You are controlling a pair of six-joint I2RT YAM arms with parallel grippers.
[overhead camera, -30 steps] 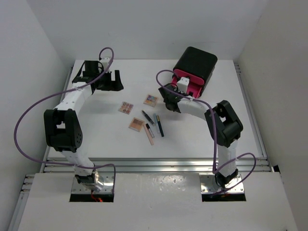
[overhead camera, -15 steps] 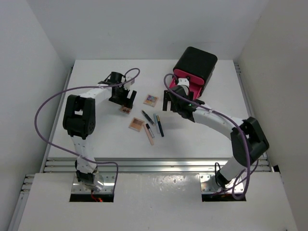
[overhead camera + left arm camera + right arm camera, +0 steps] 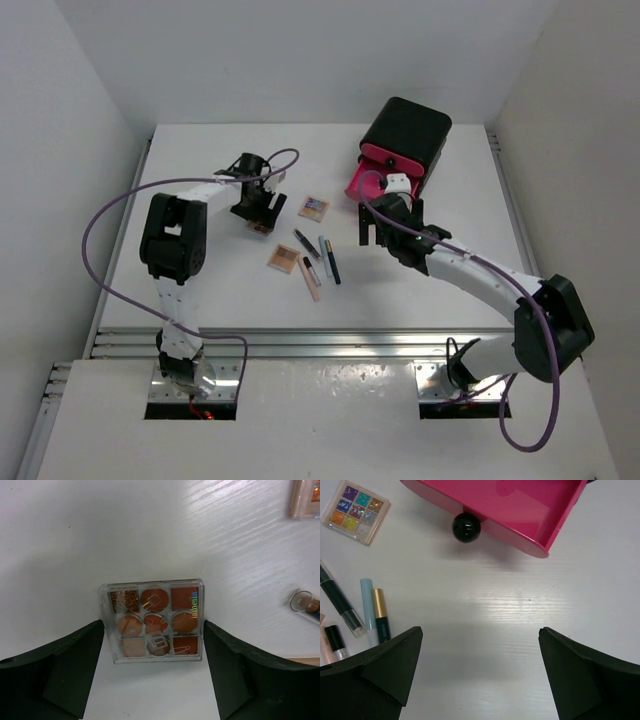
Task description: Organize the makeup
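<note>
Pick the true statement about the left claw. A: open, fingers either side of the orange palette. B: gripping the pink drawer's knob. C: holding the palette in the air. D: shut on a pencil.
A: the left wrist view shows the left claw open, its fingers spread either side of the orange palette, which lies flat on the table.

Just beyond your right fingers point(image 3: 375, 675) the pink drawer point(image 3: 520, 510) stood open, jutting out of the black box point(image 3: 408, 128). Its round black knob point(image 3: 466, 527) sat ahead of the gap between those fingers, nearer the left one and clear of both. Under and between them lay the white table point(image 3: 485, 620), and the same white surface ran out ahead of your left fingers point(image 3: 65, 670).
</note>
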